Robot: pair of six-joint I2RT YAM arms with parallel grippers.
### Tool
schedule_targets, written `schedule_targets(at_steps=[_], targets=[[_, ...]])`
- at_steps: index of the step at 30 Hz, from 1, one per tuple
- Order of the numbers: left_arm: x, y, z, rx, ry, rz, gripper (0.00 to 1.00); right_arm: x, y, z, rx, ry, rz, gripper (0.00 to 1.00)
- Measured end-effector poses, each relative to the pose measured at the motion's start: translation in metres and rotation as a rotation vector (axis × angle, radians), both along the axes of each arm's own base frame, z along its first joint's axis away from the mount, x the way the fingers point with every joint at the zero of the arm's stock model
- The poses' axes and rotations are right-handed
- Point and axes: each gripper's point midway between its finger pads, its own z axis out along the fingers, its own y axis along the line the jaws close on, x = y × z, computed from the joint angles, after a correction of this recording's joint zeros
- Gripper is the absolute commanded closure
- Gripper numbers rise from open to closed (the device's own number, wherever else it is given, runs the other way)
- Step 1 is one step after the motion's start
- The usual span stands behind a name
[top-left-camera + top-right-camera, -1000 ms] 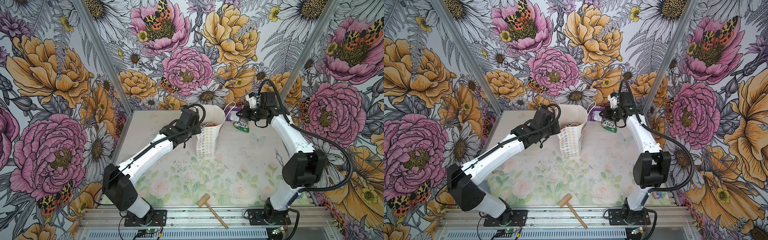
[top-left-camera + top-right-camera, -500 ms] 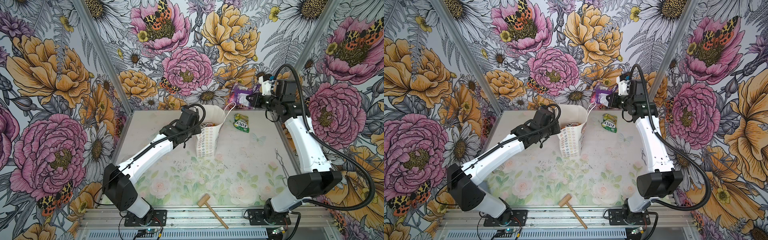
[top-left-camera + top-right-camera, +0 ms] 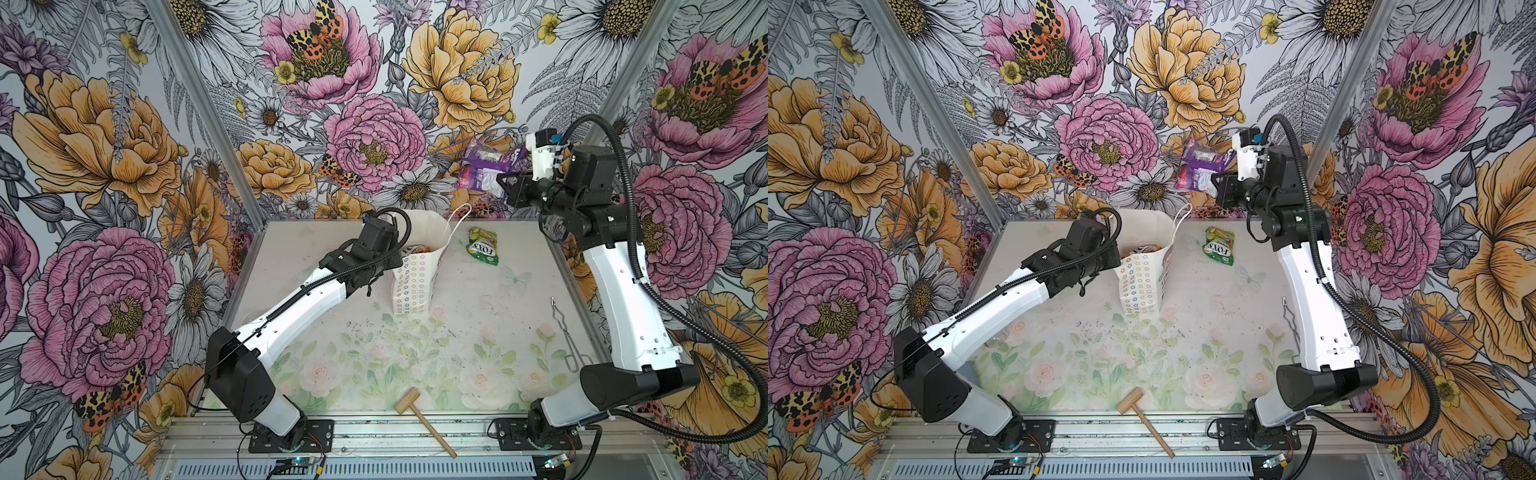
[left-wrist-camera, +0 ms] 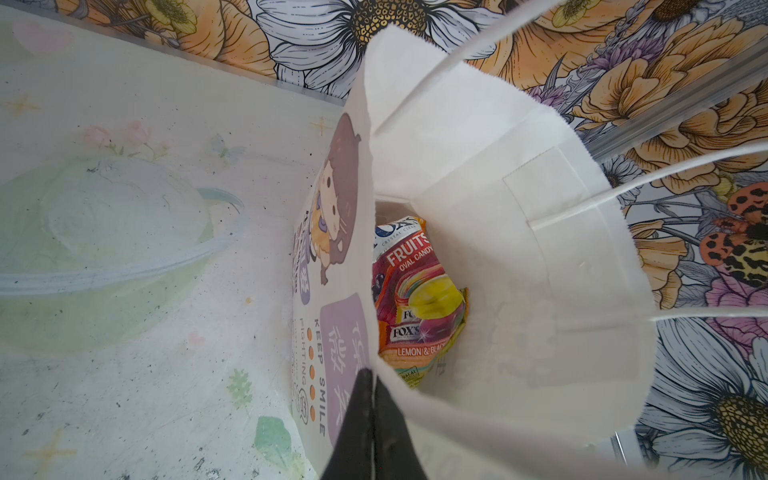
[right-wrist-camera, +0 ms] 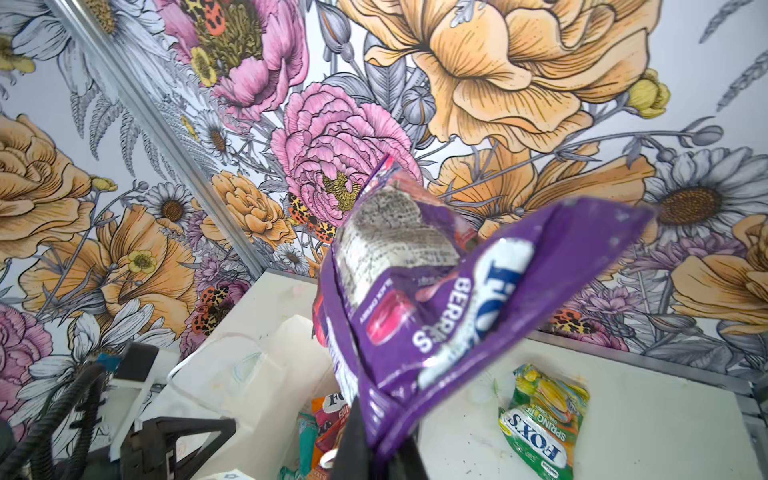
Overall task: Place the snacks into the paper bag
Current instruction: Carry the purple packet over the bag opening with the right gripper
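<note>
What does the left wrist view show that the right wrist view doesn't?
Left wrist only: the left gripper pinching the rim of the paper bag, and the bag's cartoon-printed side. Right wrist only: the right gripper holding a purple FOX'S Berries packet aloft, and a green FOX'S packet on the table. Both: the open bag with an orange-red FOX'S Fruits packet inside.

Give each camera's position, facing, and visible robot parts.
Top views: high at front, looking down toward the back wall; left arm and right arm visible.
Left wrist: on the left arm, looking down into the paper bag; left gripper shut on its rim.
Right wrist: on the raised right arm, facing the back wall; right gripper shut on the purple packet.
Shared: green packet, in right wrist and both top views.
</note>
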Motion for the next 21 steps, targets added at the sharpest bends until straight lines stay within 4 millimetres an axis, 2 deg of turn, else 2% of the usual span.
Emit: schedule_targets(at_steps=[5,15,18,21], targets=[[0.000,0.000,0.000,0.000,0.000,0.000,1.00,-0.017,0.033,-0.001,-0.062,-0.025,0.098,1.00],[0.000,0.000,0.000,0.000,0.000,0.000,1.00,-0.039,0.073,-0.015,-0.221,-0.026,0.196,1.00],[0.000,0.000,0.000,0.000,0.000,0.000,1.00,-0.039,0.085,-0.024,-0.286,-0.025,0.222,1.00],[0.000,0.000,0.000,0.000,0.000,0.000,1.00,-0.036,0.096,-0.041,-0.354,-0.001,0.239,1.00]])
